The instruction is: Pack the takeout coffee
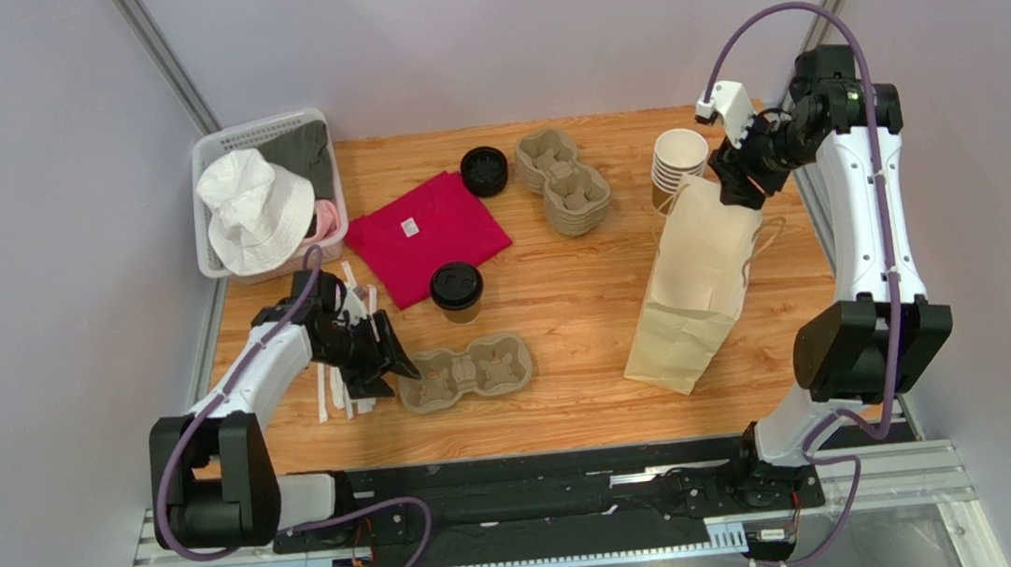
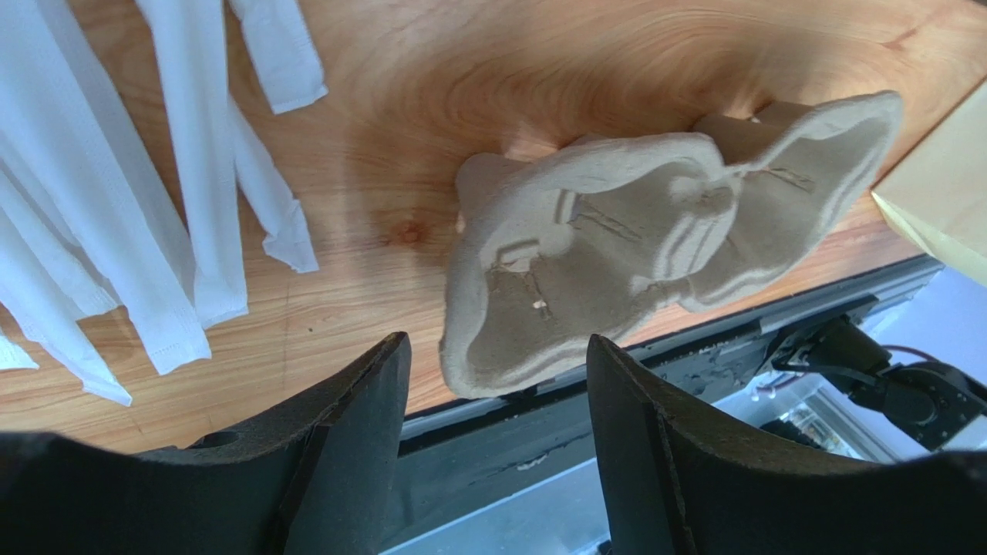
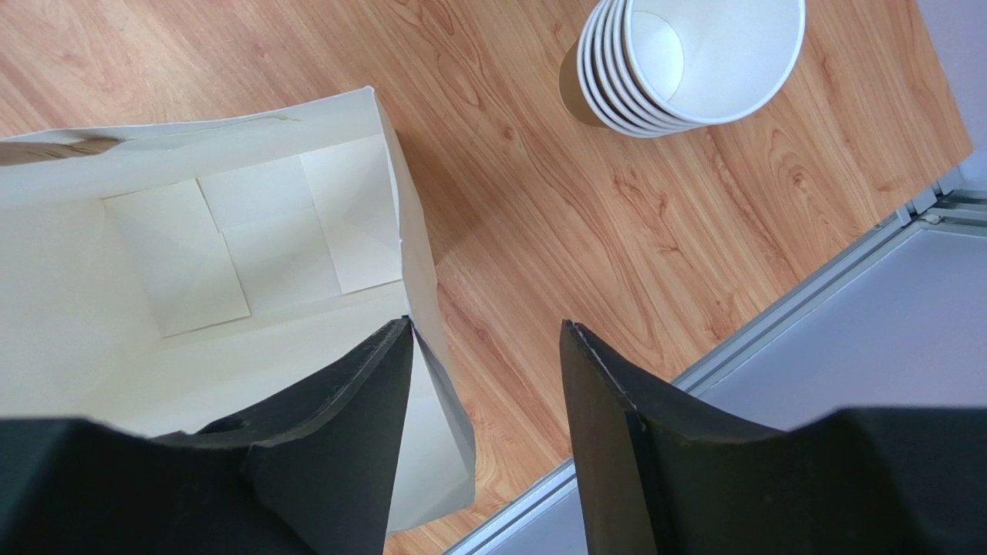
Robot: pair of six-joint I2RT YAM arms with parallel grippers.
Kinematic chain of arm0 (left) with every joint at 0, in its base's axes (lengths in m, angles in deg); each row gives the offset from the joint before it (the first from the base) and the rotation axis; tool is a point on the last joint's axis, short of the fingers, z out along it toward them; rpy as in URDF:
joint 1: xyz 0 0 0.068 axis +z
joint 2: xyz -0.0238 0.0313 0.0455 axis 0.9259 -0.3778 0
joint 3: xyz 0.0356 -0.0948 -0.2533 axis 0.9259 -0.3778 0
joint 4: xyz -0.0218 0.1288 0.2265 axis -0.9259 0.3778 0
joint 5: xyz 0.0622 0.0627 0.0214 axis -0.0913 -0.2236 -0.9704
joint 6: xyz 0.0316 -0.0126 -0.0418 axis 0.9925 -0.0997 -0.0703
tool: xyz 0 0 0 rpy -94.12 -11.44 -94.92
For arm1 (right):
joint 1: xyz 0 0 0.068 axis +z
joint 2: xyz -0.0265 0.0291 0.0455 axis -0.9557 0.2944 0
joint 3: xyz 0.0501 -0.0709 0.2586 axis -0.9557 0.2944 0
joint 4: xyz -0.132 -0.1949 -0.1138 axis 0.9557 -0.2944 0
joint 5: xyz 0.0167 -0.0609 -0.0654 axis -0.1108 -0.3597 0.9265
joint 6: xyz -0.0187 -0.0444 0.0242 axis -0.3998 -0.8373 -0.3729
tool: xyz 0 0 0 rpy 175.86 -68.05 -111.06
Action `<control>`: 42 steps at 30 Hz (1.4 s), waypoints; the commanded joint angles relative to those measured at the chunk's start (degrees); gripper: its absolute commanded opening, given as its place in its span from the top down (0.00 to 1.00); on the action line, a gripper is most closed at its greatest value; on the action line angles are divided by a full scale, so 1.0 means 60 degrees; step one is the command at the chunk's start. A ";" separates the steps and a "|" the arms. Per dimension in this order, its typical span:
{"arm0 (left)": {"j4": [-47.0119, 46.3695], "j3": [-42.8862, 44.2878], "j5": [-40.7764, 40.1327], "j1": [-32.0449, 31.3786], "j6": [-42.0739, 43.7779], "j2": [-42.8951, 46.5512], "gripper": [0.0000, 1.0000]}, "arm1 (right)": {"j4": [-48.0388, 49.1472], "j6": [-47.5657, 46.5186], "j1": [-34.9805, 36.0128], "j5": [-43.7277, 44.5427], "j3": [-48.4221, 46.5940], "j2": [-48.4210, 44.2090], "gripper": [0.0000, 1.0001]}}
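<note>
The takeout coffee (image 1: 457, 289), a brown cup with a black lid, stands upright mid-table beside the red cloth. A pulp cup carrier (image 1: 467, 372) lies just in front of it. My left gripper (image 1: 392, 356) is open at the carrier's left end. In the left wrist view the carrier (image 2: 649, 231) tilts just ahead of the open gripper (image 2: 498, 359), not clasped. The open paper bag (image 1: 695, 285) is on the right. My right gripper (image 1: 736, 182) is open at its top rim. In the right wrist view the gripper (image 3: 487, 330) straddles the wall of the empty bag (image 3: 209, 266).
A stack of lidless cups (image 1: 678, 164) stands behind the bag and shows in the right wrist view (image 3: 695, 58). A loose black lid (image 1: 484, 170), stacked carriers (image 1: 564, 182), a red cloth (image 1: 426, 236), wrapped straws (image 2: 116, 208) and a basket (image 1: 208, 153) holding a white hat are at back and left.
</note>
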 commanded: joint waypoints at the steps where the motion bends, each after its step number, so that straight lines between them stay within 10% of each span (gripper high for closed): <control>1: -0.0468 -0.0063 -0.0479 -0.0045 -0.0504 -0.0049 0.35 | -0.2773 0.0087 0.0008 0.0032 -0.0459 0.0004 0.46; 16: -0.2563 0.1208 -0.0245 -0.0718 0.0432 -0.1030 0.91 | -0.2875 0.0277 0.0008 -0.0085 -0.0708 0.0166 0.49; 26: -0.2035 0.1228 -0.0086 -0.0748 0.0303 -0.0580 0.46 | -0.2905 0.0204 0.0008 -0.0042 -0.0679 0.0005 0.49; 42: -0.4350 -0.0664 0.0707 -0.0748 -0.0578 -0.0488 0.50 | -0.2963 0.0204 0.0008 0.0061 -0.0781 0.0019 0.49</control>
